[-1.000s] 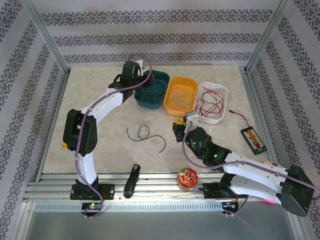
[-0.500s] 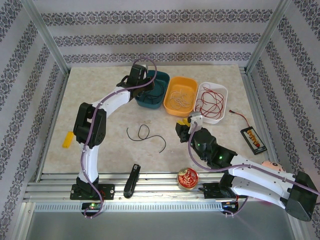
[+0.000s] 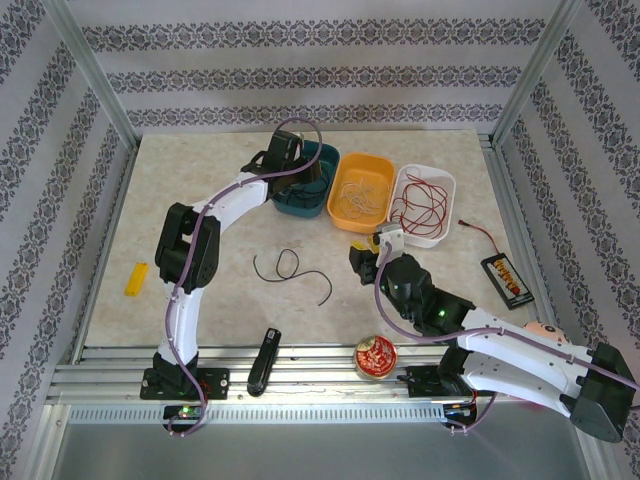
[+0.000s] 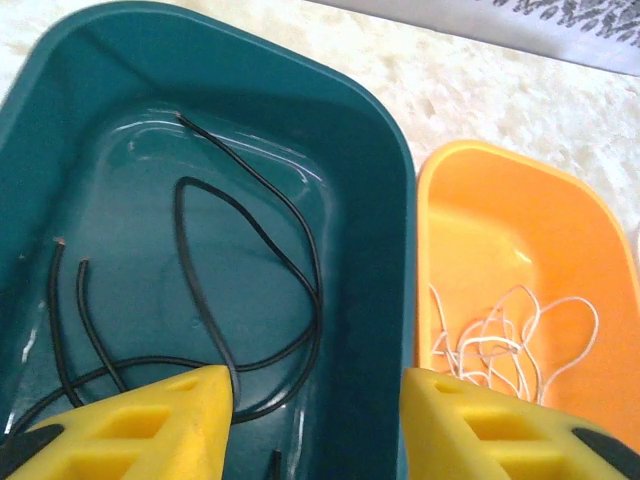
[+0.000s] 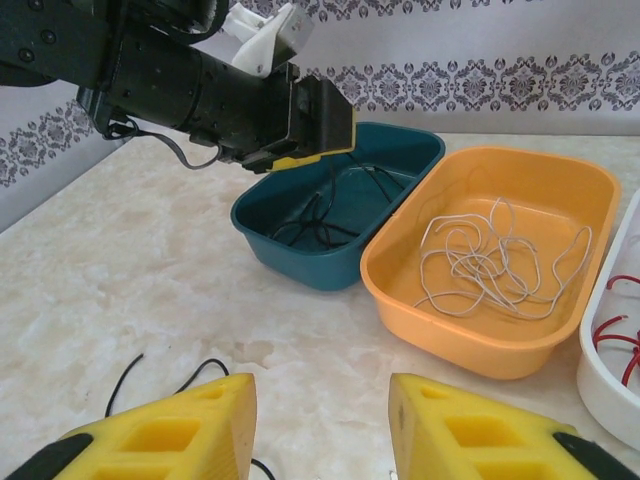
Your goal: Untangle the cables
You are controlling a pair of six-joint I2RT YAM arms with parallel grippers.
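My left gripper (image 3: 306, 172) hangs open over the teal bin (image 3: 300, 206). Its yellow fingers (image 4: 150, 425) are above the bin's inside, holding nothing. Several black cables (image 4: 255, 255) lie loose on the bin floor (image 4: 120, 200). White cables (image 4: 510, 335) lie in the orange bin (image 3: 345, 208), red cables (image 3: 420, 205) in the white bin (image 3: 447, 190). One black cable (image 3: 290, 268) loops on the table between the arms. My right gripper (image 3: 362, 256) hovers open just right of it, well above the table, and that cable's end (image 5: 130, 372) shows by its left finger.
The three bins stand side by side at the back. A yellow block (image 3: 137, 278) lies at the left, a black tool (image 3: 263, 360) and a red tin (image 3: 375, 355) at the near edge. A black battery pack (image 3: 505, 277) with a red lead lies at the right.
The left arm came down over the teal bin and its gripper opened. The right gripper opened wider and shifted slightly. The yellow block at the left came out from under the left arm.
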